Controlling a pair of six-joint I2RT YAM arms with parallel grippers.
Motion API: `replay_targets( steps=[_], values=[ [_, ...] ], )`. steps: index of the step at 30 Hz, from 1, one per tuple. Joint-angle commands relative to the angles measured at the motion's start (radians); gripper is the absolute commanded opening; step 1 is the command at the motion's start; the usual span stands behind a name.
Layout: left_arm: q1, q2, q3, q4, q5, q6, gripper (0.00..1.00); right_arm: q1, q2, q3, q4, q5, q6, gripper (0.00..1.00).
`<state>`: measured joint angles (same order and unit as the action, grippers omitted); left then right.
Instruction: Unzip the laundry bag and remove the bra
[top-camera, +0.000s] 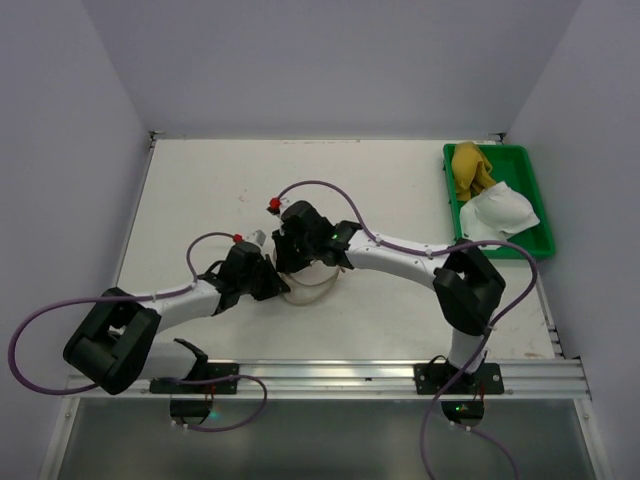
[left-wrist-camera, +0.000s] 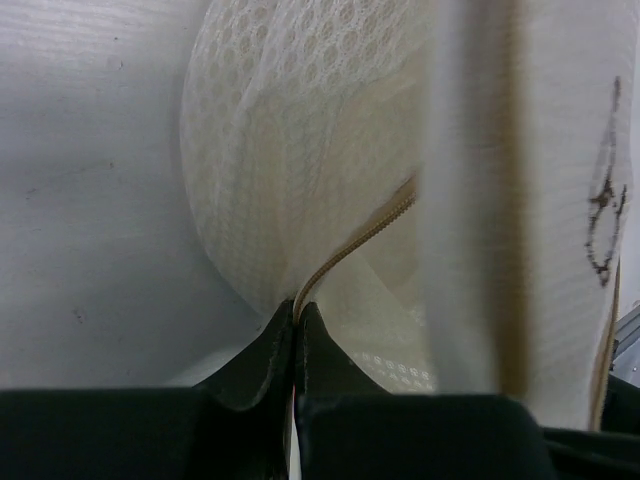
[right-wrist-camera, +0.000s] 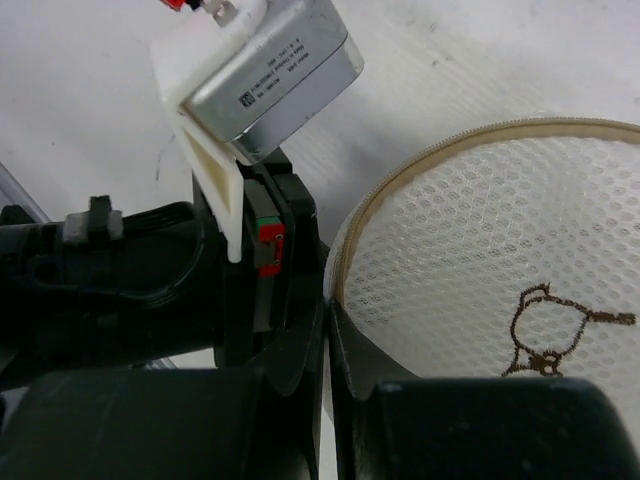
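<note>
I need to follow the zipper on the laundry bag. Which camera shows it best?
Left wrist: the zipper runs in plain sight from the left hand up the laundry bag. Right wrist shows it too, along the tan rim edge; top external, just a sliver.

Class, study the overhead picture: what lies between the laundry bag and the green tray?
In the top view, only the right arm crosses above that stretch. The table between laundry bag and green tray is otherwise bare.
</note>
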<state>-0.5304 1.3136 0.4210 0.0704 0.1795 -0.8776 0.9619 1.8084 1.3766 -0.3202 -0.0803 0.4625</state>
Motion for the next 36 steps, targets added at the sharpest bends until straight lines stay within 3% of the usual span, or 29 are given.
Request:
replay_targets(
  steps=[1, 9, 12, 17, 23, 26, 33, 34, 36],
  values=[
    [0.006, -0.019, -0.031, 0.074, -0.012, -0.029, 0.00, -0.002, 0.046, -0.013, 0.110, -0.124, -0.002, 0.06],
    [0.041, -0.076, -0.094, 0.080, -0.043, -0.058, 0.01, -0.049, 0.065, -0.135, 0.153, -0.150, 0.093, 0.05],
    [0.046, -0.096, -0.094, 0.060, -0.055, -0.057, 0.09, -0.086, 0.063, -0.178, 0.168, -0.185, 0.119, 0.07],
    [0.053, -0.158, -0.113, 0.043, -0.075, -0.066, 0.36, -0.106, 0.123, -0.157, 0.178, -0.271, 0.125, 0.07],
    [0.069, -0.258, -0.105, -0.043, -0.084, -0.052, 0.48, -0.106, 0.131, -0.145, 0.181, -0.282, 0.116, 0.10],
    [0.072, -0.338, -0.094, -0.135, -0.133, -0.044, 0.47, -0.106, 0.102, -0.155, 0.182, -0.285, 0.110, 0.18],
    [0.083, -0.419, 0.037, -0.314, -0.230, 0.023, 0.46, -0.104, -0.041, -0.157, 0.116, -0.196, 0.064, 0.58],
    [0.084, -0.422, 0.053, -0.326, -0.236, 0.028, 0.47, -0.104, -0.079, -0.148, 0.071, -0.170, 0.056, 0.67],
    [0.087, -0.432, 0.090, -0.351, -0.251, 0.043, 0.47, -0.104, -0.109, -0.110, -0.001, -0.121, 0.028, 0.74]
  ],
)
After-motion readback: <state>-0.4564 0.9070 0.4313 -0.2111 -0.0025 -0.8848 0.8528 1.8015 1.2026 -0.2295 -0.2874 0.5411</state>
